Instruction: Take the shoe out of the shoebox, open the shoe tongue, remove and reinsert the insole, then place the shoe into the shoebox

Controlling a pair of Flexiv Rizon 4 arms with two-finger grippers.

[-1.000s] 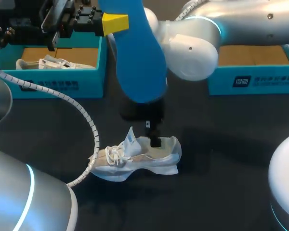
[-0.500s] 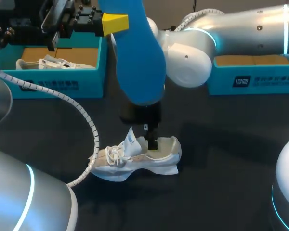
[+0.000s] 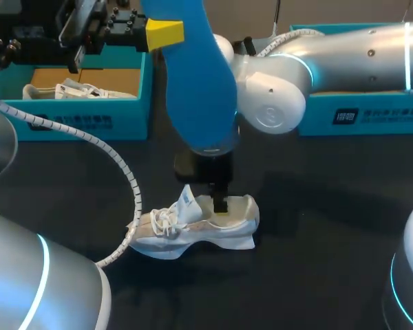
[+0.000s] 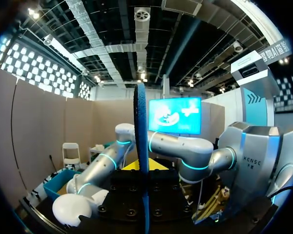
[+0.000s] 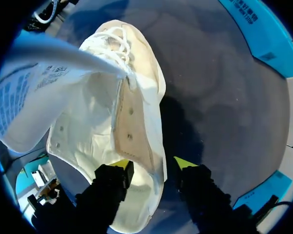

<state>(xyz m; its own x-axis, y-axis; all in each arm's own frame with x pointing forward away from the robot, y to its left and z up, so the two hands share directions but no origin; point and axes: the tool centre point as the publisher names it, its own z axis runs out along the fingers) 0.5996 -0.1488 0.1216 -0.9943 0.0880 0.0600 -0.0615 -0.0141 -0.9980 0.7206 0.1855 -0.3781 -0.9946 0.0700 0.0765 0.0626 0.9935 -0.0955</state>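
A: Started with the head view. Found the shoe [image 3: 193, 232] upright on its sole on the dark counter [image 3: 316, 261], outside both boxes, tongue [image 3: 186, 198] lifted and open.

B: And the insole?

A: Out of the shoe. Saw the blue insole [image 3: 199, 75] hanging well above it, clamped at one end by the left end effector [image 3: 160, 33] in front of the left shoebox [image 3: 124, 117]. Likely held that high to leave the shoe's mouth free for the other arm.

B: Noticed anything in that box?

A: A second white shoe [image 3: 76, 90], apart from both arms. Spotted the right shoebox [image 3: 361, 113] across the counter, inside hidden behind the right arm.

B: Moved on to the left wrist view?

A: Yes. Showed the insole [image 4: 140, 146] edge-on, rising straight from between the fingers, pinched from both sides.

B: Right wrist view, then.

A: Looked straight down into the shoe [image 5: 97, 126]. Found the bare tan footbed [image 5: 129, 131] exposed; judged reinsertion not yet done. Saw the right end effector [image 5: 153, 165] spread apart near the heel, one yellow fingertip [image 5: 121, 165] inside, the other outside above the counter, side wall [image 5: 161, 161] between them. Did not see that wall pinched.

B: Why set astride the wall like that?

A: Probably to steady the shoe or hold its collar wide, easing the insole's return. Could not tell which end was meant to enter first.
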